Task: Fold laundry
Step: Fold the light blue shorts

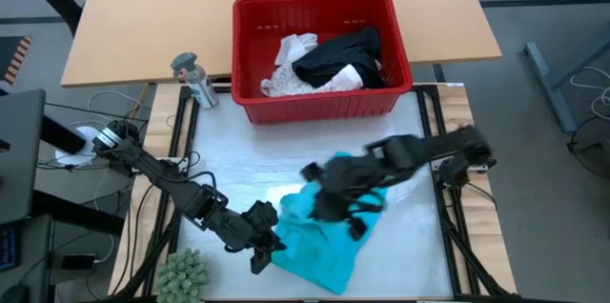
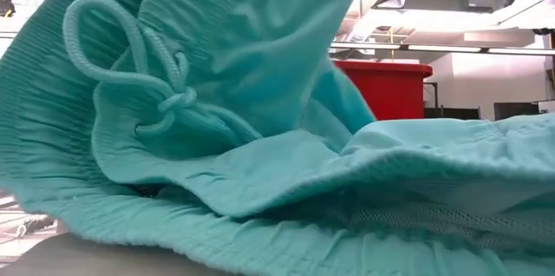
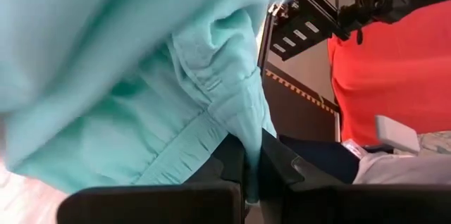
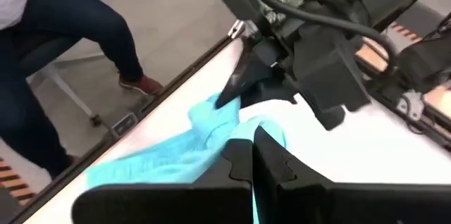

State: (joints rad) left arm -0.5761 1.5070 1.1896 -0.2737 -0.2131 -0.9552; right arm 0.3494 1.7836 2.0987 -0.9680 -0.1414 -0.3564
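2 grippers pinching the teal garment, left gripper clamped on its edge, right gripper clamped on its top, low view alone showing the knotted drawstring, high and low views showing the red basket.

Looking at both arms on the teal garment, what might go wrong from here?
Both the left gripper and the right gripper are shut on the teal shorts, which are bunched; pulling apart unevenly could slip a pinch. The drawstring hangs loose and may snag.
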